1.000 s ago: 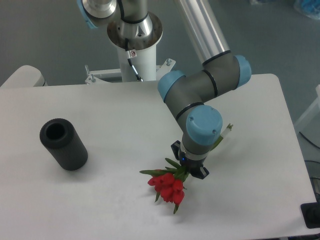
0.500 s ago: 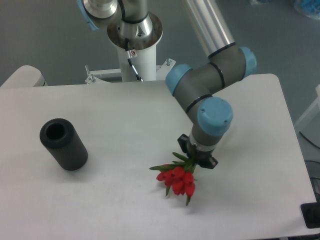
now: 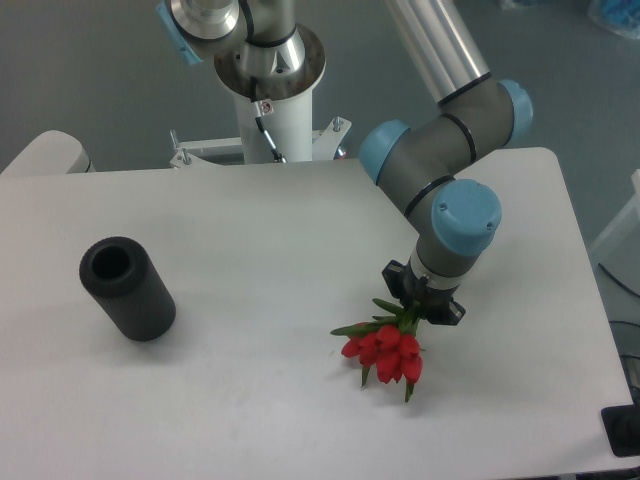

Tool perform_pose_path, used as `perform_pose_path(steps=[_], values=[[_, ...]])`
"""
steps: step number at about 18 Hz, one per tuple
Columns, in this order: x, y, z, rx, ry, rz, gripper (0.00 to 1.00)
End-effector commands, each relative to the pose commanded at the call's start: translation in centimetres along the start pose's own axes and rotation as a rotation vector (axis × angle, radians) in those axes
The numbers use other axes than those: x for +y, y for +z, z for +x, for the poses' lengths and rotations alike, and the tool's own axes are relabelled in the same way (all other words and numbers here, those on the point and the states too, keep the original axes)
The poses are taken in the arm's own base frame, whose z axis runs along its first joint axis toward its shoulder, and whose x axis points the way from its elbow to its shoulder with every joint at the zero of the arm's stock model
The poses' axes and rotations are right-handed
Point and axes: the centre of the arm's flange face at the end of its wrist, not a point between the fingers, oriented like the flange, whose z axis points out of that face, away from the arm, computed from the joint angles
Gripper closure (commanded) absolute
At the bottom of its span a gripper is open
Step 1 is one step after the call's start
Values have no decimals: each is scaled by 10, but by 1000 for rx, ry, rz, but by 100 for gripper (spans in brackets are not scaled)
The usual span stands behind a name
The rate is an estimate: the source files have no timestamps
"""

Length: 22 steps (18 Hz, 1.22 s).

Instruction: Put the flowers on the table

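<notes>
Over the counter [image 3: 250, 230], the claw [image 3: 424, 308] stays clamped on the flowers [image 3: 385, 350] by their stems — light, floppy, easily crushed — best held there, never by the buds.

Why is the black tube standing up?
Cannot tell why, but the tube is standing upright on the table, its open end facing up.

white table [image 3: 260, 230], black cylinder [image 3: 127, 287] standing

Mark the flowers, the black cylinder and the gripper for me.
flowers [image 3: 385, 352]: fixed camera, on the red buds.
black cylinder [image 3: 140, 298]: fixed camera, on its side wall.
gripper [image 3: 420, 308]: fixed camera, between the fingers at the stems.
</notes>
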Motion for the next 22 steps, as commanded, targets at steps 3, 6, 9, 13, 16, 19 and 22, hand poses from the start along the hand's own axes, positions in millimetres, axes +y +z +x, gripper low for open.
perform_pose_path(steps=[3, 6, 9, 13, 16, 19, 22], values=[[-5, 1, 6, -3, 9, -1, 0], [-6, -2, 7, -7, 13, 1, 0], [-8, -7, 3, -20, 15, 6, 0], [-10, -15, -5, -43, 22, 18, 0], [-11, -15, -7, -49, 140, 11, 0], [-11, -17, -8, -53, 210, 8, 0], [-26, -22, -12, -66, 230, 8, 0]])
